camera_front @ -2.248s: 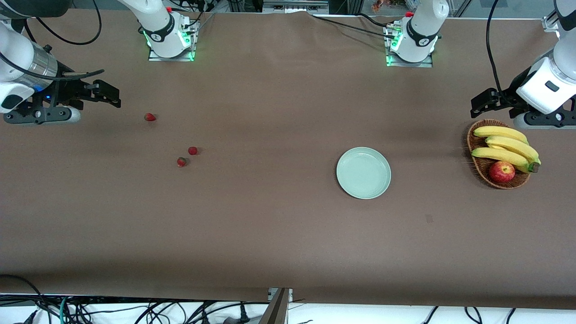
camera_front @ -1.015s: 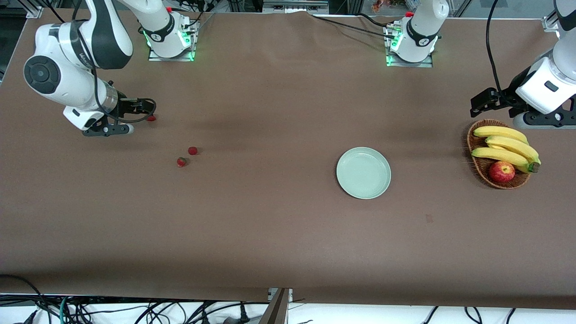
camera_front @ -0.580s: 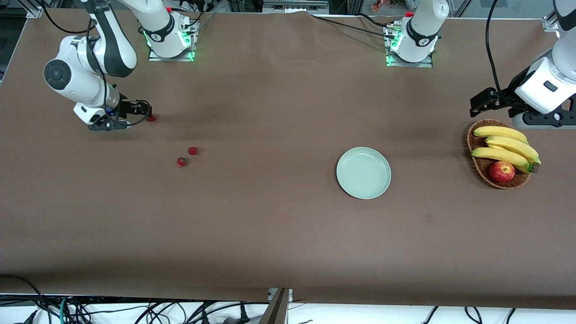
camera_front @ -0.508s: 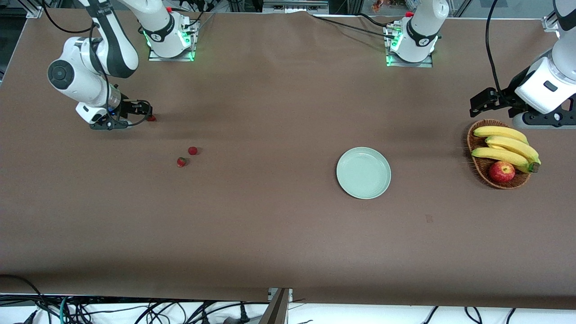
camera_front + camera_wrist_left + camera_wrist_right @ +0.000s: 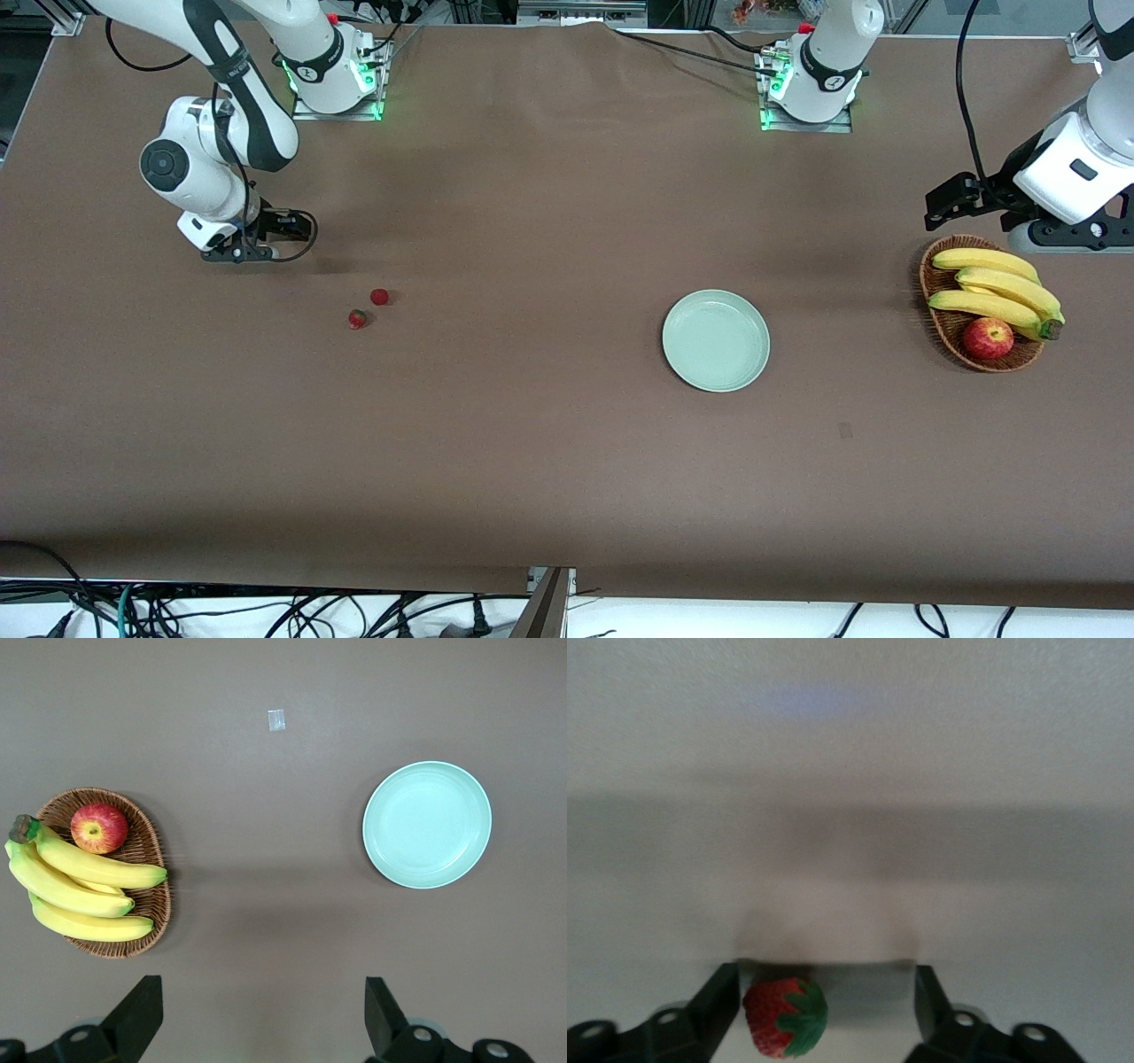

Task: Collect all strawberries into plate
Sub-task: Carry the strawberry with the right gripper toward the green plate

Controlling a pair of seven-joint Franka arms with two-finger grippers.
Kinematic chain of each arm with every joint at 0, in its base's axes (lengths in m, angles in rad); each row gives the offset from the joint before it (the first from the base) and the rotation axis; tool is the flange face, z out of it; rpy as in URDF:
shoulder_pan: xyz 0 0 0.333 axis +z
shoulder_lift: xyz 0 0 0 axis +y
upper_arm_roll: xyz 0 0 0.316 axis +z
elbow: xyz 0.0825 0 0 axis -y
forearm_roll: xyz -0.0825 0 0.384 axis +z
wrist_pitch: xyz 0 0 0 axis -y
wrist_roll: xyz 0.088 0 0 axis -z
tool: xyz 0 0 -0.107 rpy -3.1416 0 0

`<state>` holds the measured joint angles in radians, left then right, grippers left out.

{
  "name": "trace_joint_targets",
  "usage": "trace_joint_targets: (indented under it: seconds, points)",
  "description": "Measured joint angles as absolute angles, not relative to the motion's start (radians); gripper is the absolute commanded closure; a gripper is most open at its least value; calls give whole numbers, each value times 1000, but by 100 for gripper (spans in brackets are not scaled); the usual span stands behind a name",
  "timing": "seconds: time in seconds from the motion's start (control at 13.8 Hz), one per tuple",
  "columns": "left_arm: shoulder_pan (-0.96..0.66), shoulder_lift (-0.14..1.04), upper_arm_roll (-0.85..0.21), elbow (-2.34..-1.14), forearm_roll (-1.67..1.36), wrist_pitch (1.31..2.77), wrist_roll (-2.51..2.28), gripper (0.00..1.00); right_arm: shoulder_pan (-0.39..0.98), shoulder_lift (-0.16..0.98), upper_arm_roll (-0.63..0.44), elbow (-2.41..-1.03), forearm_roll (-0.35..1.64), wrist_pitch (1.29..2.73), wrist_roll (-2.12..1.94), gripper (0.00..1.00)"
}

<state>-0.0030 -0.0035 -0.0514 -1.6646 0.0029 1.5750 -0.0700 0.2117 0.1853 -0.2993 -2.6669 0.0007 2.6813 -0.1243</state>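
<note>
- We have our right gripper (image 5: pixel 297 227) low at the right arm's end of the table, set down over the strawberry farthest from the front camera, which the gripper body hides from the front view.
- In the right wrist view that strawberry (image 5: pixel 785 1018) sits between our spread fingers, tight against one finger (image 5: pixel 719 1003) and well clear of the other, so the berry lies off-centre in the gap.
- Its green cap points toward the wider side of the gap; its long axis seems to run roughly across the jaws, though we cannot be sure at this angle.
- The jaws stand wide apart and grip nothing yet; we cannot tell whether that near finger actually touches the berry.
- We judge that closing will slide the berry toward the middle before it is pinched, and that a small, rounded fruit could roll or squirt out.
- The other two strawberries (image 5: pixel 379 297) (image 5: pixel 358 319) lie close together on the table, nearer to the front camera and a little toward the plate.
- The plate (image 5: pixel 716 340) sits bare, well apart from all the berries, toward the left arm's end.
- Our left gripper (image 5: pixel 261 1019) waits open and empty, up beside the basket (image 5: pixel 939 328) of bananas (image 5: pixel 997 288) and an apple (image 5: pixel 988 338).
</note>
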Motion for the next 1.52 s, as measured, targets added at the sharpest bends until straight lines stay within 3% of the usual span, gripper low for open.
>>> trace_joint_targets:
  seconds: [0.44, 0.58, 0.94, 1.02, 1.31, 1.52]
  points:
    - [-3, -3, -51, -1665, 3, 1574, -70, 0, 212, 184, -299, -2667, 37, 2658, -122, 25]
    - [-3, -3, -51, -1665, 3, 1574, -70, 0, 212, 182, -299, -2667, 41, 2643, -122, 39]
    - [-8, -3, -74, -1664, 3, 1574, -70, 0, 212, 163, -300, -2666, 43, 2608, -122, 91]
    - [-9, -3, -79, -1664, 3, 1573, -70, 0, 212, 162, -300, -2666, 43, 2607, -122, 96]
    - [-9, -3, -80, -1664, 3, 1568, -70, 0, 212, 157, -291, -2645, 60, 2607, -122, 96]
    - [-9, -3, -80, -1664, 3, 1568, -70, 0, 220, 151, -143, -2522, 143, 2564, -36, 96]
